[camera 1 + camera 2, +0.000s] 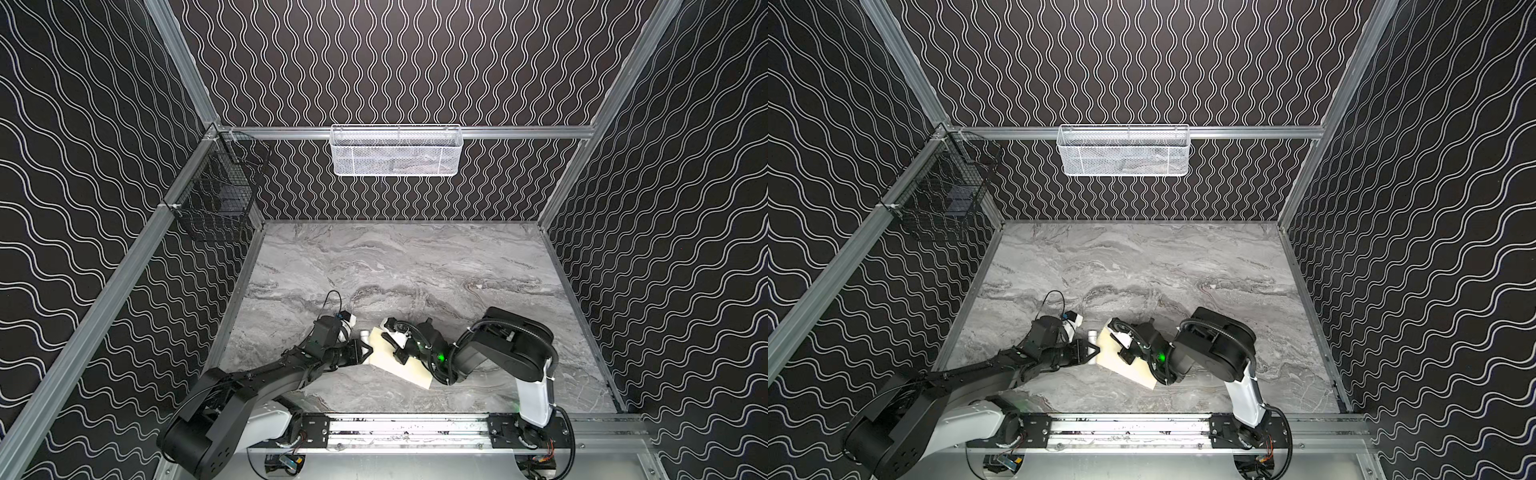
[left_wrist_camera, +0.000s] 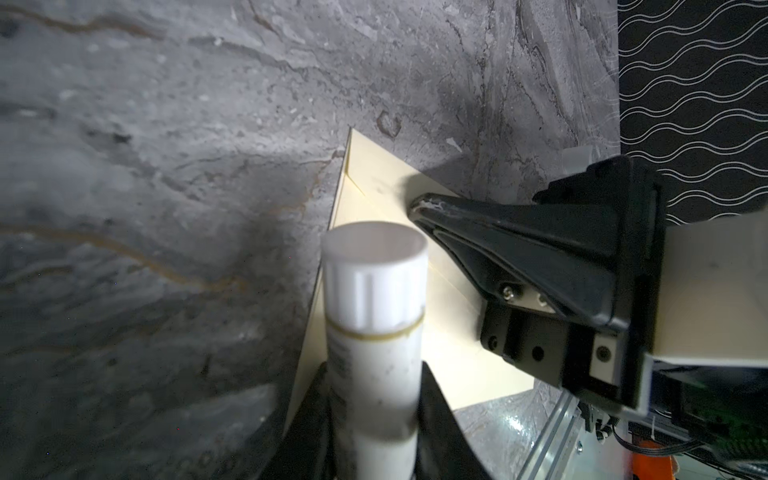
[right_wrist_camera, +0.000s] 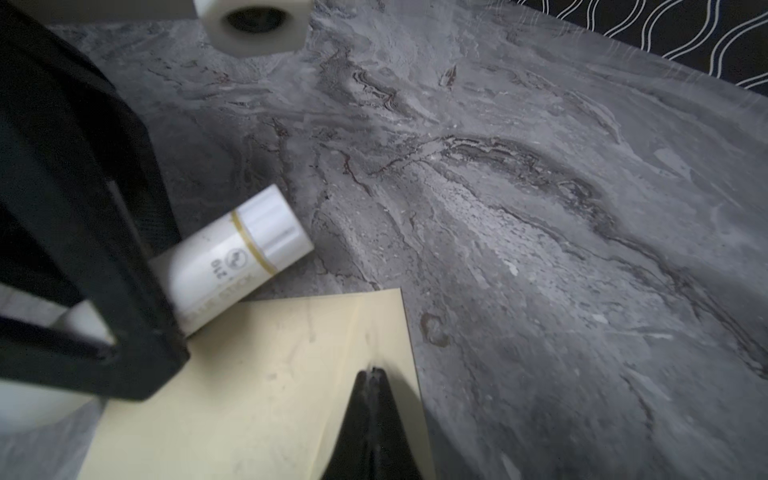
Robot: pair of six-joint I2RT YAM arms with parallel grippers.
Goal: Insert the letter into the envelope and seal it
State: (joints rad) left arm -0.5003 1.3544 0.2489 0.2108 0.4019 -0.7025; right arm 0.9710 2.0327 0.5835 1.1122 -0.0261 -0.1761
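Left fingers: clamped on a capped white glue stick, held low at the envelope edge.
Right fingers: shut tight, tips pressing on the envelope near one edge.
Envelope: cream, flat on the marble table, front middle, skewed to the table's edges.
Glue stick: cap end over bare table, body crossing the envelope's edge.

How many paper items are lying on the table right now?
1: the cream envelope, near the front edge, under the tips of the shut right gripper. Another sheet may be hidden inside it.
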